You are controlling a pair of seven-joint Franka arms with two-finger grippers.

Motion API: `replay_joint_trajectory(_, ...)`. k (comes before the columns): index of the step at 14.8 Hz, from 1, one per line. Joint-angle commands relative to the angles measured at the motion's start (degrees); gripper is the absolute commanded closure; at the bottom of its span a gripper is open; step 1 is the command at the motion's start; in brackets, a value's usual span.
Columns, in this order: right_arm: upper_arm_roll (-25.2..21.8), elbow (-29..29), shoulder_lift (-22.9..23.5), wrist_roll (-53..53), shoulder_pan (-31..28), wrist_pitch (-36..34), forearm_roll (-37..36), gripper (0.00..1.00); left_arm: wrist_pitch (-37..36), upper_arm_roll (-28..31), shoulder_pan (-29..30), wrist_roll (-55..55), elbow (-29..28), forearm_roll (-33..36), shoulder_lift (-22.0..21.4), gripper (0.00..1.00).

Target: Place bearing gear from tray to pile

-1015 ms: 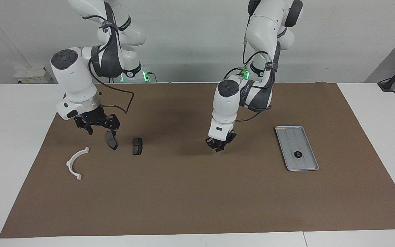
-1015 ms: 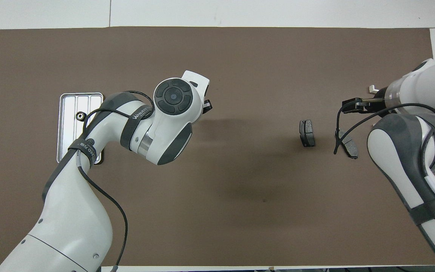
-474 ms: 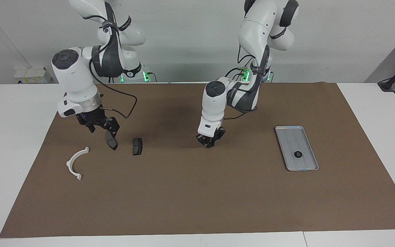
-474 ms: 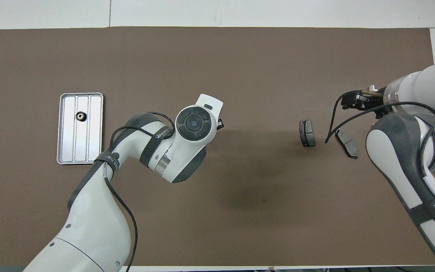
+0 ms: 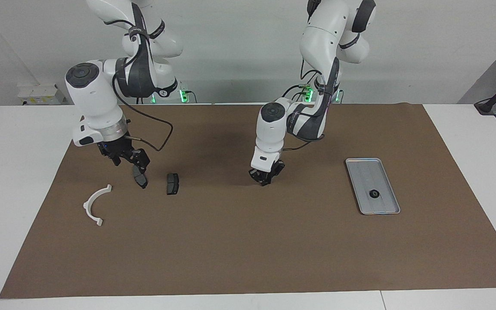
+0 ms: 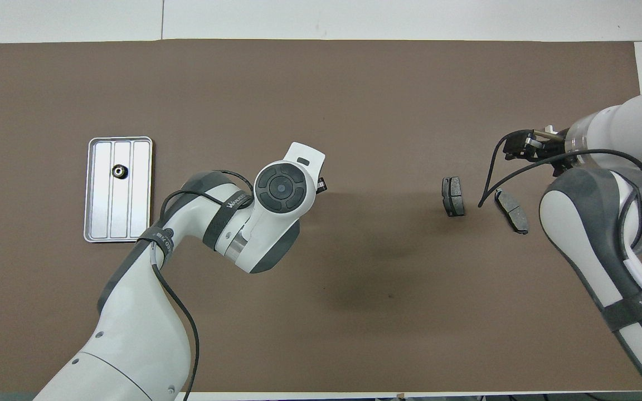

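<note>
The silver tray (image 5: 366, 170) (image 6: 137, 184) lies at the left arm's end of the table. On it sits the small dark bearing gear (image 5: 374, 193) (image 6: 117, 171), with nothing touching it. The pile at the right arm's end is a white half-ring bracket (image 5: 96, 204) and two dark brake pads (image 5: 172, 184) (image 5: 139, 176) (image 6: 453, 196) (image 6: 511, 210). My left gripper (image 5: 265, 180) (image 6: 322, 185) hangs closed on something small, low over the middle of the mat. My right gripper (image 5: 129, 162) (image 6: 521, 146) is open high above the table, near the brake pads. The right arm hides the bracket in the overhead view.
A brown mat (image 5: 248, 249) covers most of the white table. A wide stretch of bare mat lies between the tray and the pile. The left arm's elbow reaches over the mat between the tray and the table's middle.
The left arm swung off the tray toward the table's middle, uncovering the tray in the overhead view. The right gripper turned slightly in place near the brake pads. The gear stayed put.
</note>
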Motion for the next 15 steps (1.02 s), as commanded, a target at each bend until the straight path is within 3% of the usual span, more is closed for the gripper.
replay_joint_trajectory(1,0.1,-0.8,-0.4,1.0,-0.1,0.9,1.3,0.01,1.6,0.4,0.3,-0.3,-2.6,1.6,-2.2,0.00)
replay_joint_trajectory(4,0.2,-1.1,-0.5,0.8,0.1,1.1,1.3,0.01,0.5,0.5,1.5,-0.1,0.8,1.6,-2.2,0.00)
replay_joint_trajectory(7,0.2,-1.1,-0.5,0.5,0.0,0.5,1.3,0.00,-5.3,0.6,4.5,4.4,4.9,1.6,-4.2,0.00)
replay_joint_trajectory(11,0.5,-1.1,-0.6,0.9,1.2,-0.1,1.3,0.00,-11.2,0.4,13.4,22.0,4.8,1.2,-9.0,0.00)
replay_joint_trajectory(15,0.4,-1.1,-0.1,7.1,5.3,-0.6,1.3,0.00,-12.3,0.4,22.5,37.7,4.3,0.9,-9.5,0.00)
